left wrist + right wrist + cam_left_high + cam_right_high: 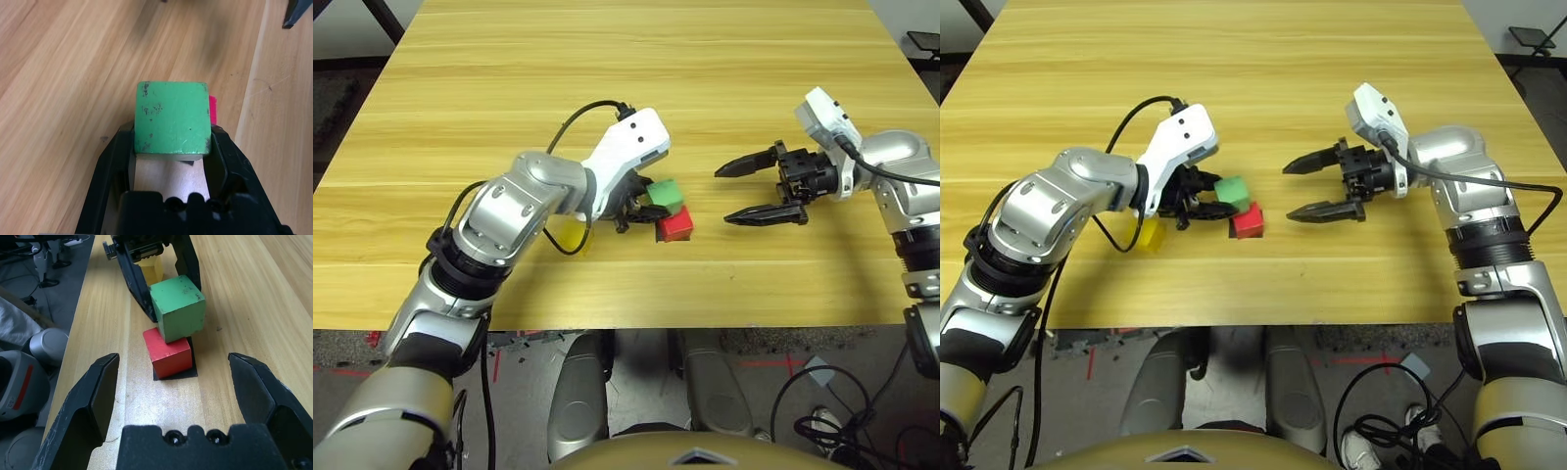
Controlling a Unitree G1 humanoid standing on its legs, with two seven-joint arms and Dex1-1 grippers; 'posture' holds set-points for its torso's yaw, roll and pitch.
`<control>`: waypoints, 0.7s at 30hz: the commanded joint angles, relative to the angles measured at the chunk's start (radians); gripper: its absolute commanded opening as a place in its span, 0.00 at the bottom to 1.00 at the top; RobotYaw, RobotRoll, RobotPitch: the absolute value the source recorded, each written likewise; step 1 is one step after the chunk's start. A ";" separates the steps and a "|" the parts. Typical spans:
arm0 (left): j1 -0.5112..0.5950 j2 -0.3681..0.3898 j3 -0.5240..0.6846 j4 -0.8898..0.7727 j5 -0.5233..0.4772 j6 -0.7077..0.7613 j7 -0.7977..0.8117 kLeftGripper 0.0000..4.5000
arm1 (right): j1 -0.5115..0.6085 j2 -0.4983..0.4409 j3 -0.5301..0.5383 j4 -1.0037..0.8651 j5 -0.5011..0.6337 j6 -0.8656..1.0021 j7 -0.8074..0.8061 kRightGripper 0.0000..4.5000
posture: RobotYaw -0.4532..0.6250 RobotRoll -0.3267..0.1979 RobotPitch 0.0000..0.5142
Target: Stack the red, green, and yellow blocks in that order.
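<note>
The green cube (172,117) is clamped between the fingers of the left gripper (171,142), beside and partly above the red cube (168,353), which sits on the black patch (190,373). The yellow cube (1151,235) lies on the table (607,59) near the left forearm. The right gripper (173,396) is held with its fingers wide apart and nothing between them.

The step in hand is judged to be the placing of green on red. Green should be carried clear of red's top edge, centred over it and turned until the faces align, then lowered until full contact is made, and released evenly. If it is lowered off-centre, red may be pushed off the patch or green may tip.

The cubes are plain, matte and sharp-edged; dark scuffs are noted on green's face. The table is pale, straight-grained wood; the patch is flat and square.
</note>
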 commanded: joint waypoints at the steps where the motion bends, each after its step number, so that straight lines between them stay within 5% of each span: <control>1: -0.013 -0.006 -0.016 -0.032 -0.023 0.024 0.007 0.46 | 0.013 -0.012 -0.012 -0.027 -0.011 0.007 -0.002 1.00 | 0.63 0.69 0.51; 21: -0.013 0.006 -0.052 -0.048 -0.066 0.016 0.030 0.46 | 0.021 -0.024 -0.017 -0.037 -0.010 0.018 0.002 1.00 | 0.61 0.68 0.55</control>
